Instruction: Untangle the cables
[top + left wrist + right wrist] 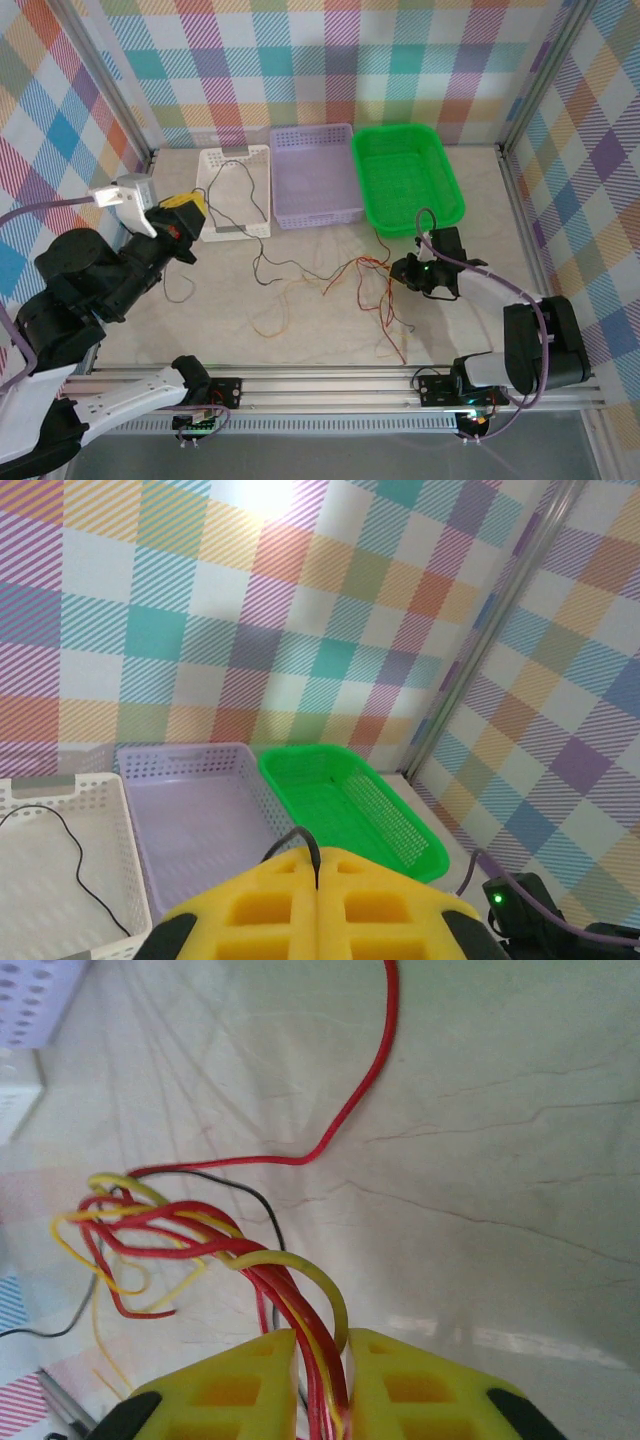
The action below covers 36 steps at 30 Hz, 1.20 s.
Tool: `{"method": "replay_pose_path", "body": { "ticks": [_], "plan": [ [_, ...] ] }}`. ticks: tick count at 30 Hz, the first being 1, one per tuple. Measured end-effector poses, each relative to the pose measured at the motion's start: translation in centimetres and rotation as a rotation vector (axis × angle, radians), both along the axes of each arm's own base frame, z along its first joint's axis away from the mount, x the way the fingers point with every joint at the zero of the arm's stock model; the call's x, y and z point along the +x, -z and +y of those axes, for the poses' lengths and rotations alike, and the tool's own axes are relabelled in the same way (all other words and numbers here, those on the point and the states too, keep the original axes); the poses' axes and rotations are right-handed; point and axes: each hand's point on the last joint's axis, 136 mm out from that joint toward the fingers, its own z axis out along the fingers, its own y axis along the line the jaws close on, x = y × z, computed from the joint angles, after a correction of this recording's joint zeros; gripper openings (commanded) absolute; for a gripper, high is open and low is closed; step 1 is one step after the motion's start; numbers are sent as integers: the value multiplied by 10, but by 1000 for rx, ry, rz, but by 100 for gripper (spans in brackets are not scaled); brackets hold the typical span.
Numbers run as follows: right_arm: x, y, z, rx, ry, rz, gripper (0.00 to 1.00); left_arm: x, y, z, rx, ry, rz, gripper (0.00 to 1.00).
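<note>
Right hand [322, 1360] loosely around cables and left hand [317, 900] clamped on a cable, open tabletop [150, 320] between them.

Baskets: 3, namely one white basket [240, 151], one lilac basket [315, 180], one green basket [405, 175].
Grippers: 2, the left gripper [185, 210] and the right gripper [403, 271].
Cables [350, 280]: red, yellow and black strands (tangled; strand count not resolvable).
</note>
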Motion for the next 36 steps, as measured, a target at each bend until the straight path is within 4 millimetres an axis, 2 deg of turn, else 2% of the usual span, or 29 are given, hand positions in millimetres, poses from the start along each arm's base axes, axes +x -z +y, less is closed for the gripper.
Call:
{"method": "replay_pose_path", "body": {
  "ticks": [2,7,10,12,14,20,24,32,36],
  "plan": [
    [1,-16,3,21,-20,-60,40,6,2,-7,14,2,14,0],
    [-4,-83,16,62,-114,-319,58,22,5,-29,52,24,51,0],
    [-12,-117,30,83,-195,-450,64,27,6,-41,62,46,69,0],
    [-18,-134,42,100,-257,-524,66,32,9,-50,70,62,85,0],
    [-24,-142,54,113,-316,-575,68,36,13,-59,73,79,106,0],
    [-48,-151,99,120,-503,-699,71,45,12,-80,57,125,142,0],
    [-49,-150,119,112,-556,-763,71,44,8,-86,35,149,150,0],
    [-40,-108,156,46,-629,-771,72,41,-1,-92,-11,181,159,0],
    [-39,-98,175,34,-660,-795,72,40,-3,-95,-21,194,161,0]
  ]
}}
